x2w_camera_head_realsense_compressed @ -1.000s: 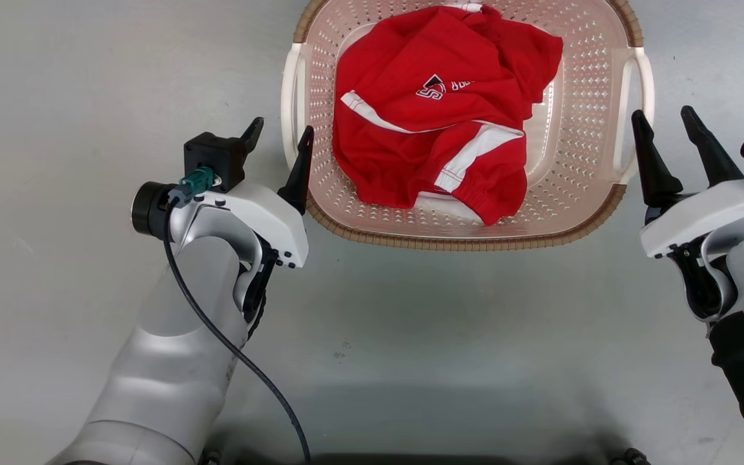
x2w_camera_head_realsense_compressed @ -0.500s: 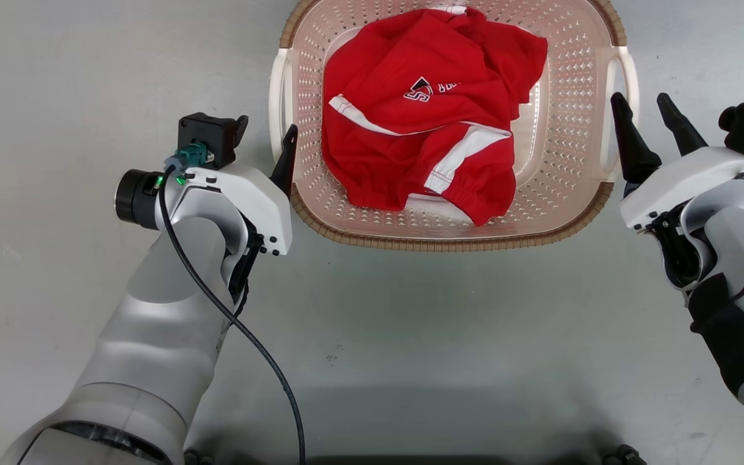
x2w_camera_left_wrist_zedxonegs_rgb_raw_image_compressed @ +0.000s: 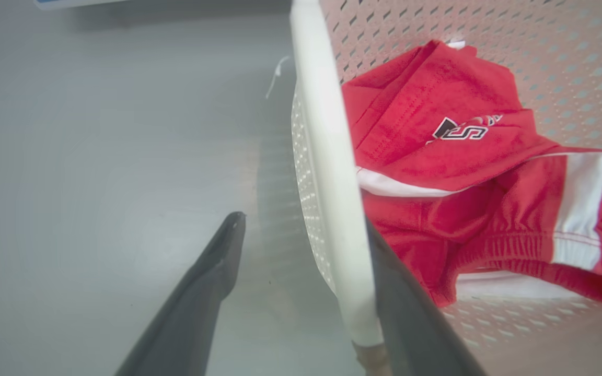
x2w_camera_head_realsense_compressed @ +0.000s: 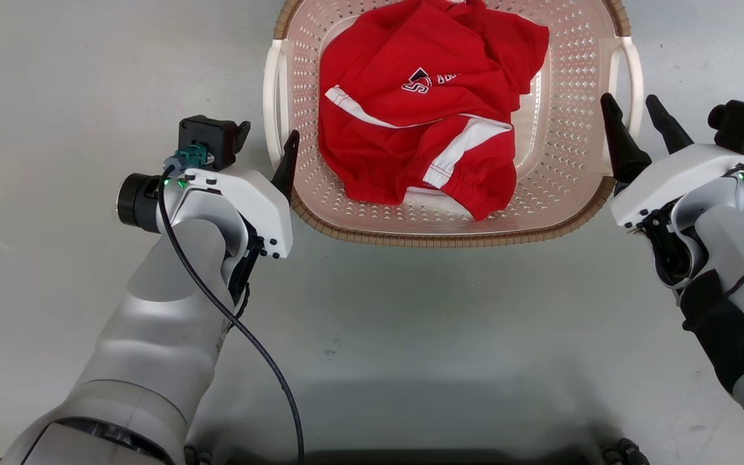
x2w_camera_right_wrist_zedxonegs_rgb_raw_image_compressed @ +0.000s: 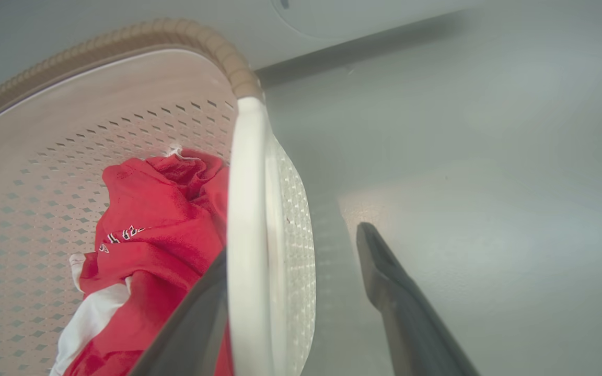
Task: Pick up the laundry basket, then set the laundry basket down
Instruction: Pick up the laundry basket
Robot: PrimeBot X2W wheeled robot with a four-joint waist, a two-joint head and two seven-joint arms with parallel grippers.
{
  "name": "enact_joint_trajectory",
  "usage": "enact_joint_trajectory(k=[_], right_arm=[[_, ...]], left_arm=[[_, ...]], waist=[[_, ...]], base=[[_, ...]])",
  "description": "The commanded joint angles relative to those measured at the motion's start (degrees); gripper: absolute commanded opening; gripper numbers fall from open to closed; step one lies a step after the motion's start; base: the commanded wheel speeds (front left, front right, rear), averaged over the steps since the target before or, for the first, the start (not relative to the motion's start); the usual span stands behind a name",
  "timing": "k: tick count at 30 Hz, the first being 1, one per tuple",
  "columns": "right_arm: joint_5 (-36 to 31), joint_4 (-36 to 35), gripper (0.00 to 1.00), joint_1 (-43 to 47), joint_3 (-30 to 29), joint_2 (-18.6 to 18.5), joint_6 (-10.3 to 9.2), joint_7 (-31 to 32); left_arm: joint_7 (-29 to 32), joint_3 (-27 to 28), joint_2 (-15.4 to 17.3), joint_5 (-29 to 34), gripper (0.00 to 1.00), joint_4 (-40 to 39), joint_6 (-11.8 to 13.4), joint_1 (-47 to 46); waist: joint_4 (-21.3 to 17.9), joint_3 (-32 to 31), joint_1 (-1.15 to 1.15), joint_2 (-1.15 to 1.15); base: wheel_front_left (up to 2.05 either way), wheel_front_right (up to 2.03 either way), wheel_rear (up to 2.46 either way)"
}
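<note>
The laundry basket (x2w_camera_head_realsense_compressed: pixel 566 161) is a rounded-rectangular tub of pale pink-beige plastic. Its walls are pierced with rows of small diamond holes, and its rim (x2w_camera_head_realsense_compressed: pixel 449 240) is a brown, woven-look band. A smooth white handle bar runs along each short side. A crumpled red garment (x2w_camera_head_realsense_compressed: pixel 423 97) with white stripes and a printed logo lies inside. The basket sits on a smooth, matte grey floor (x2w_camera_head_realsense_compressed: pixel 411 336).

My left gripper (x2w_camera_head_realsense_compressed: pixel 267 134) is at the basket's left side with its long, dark, tapered fingers spread wide. They straddle the left handle (x2w_camera_left_wrist_zedxonegs_rgb_raw_image_compressed: pixel 327 156), one finger outside the basket over the floor and the other inside, close against the bar. I cannot tell whether that one touches it.

My right gripper (x2w_camera_head_realsense_compressed: pixel 628 98) mirrors this at the basket's right side. Its fingers are also apart, and the right handle (x2w_camera_right_wrist_zedxonegs_rgb_raw_image_compressed: pixel 246 235) runs between them, with the inner finger beside the red cloth and the outer one clear of the basket wall. Neither gripper is clamped on anything.
</note>
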Motion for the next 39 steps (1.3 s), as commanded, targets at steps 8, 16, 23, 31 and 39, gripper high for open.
enact_joint_trajectory(k=[8,16,23,31,39], right_arm=[[2.6,-0.3,1.0,1.2,2.6,0.6,0.22,-0.6],[3.7,-0.1,1.0,0.4,3.3,0.7,0.22,-0.6],[5.1,-0.1,0.0,-0.3,3.9,0.8,0.22,-0.6],[5.7,0.7,0.0,-1.0,4.7,0.8,0.22,-0.6],[5.7,3.7,0.0,-1.9,5.9,0.8,0.22,-0.6]], left_arm=[[-0.6,-0.5,2.0,-2.0,1.0,0.7,-0.1,0.0],[-0.7,-1.4,2.1,-3.0,1.0,1.0,-0.1,-0.8],[-0.7,-2.7,2.3,-4.4,0.0,0.4,-0.1,-1.2],[-0.7,-3.8,2.5,-6.2,0.0,0.8,-0.1,-1.5],[-0.4,-3.7,2.9,-7.9,0.0,1.9,-0.1,-1.2]], waist=[[-0.1,0.5,0.0,0.0],[-0.2,1.0,0.0,0.0],[-0.2,1.5,0.0,0.0],[-0.1,1.4,0.0,0.0],[-0.1,0.5,0.0,0.0]], base=[[0.0,0.0,0.0],[0.0,0.0,0.0],[0.0,0.0,0.0],[0.0,0.0,0.0],[0.0,0.0,0.0]])
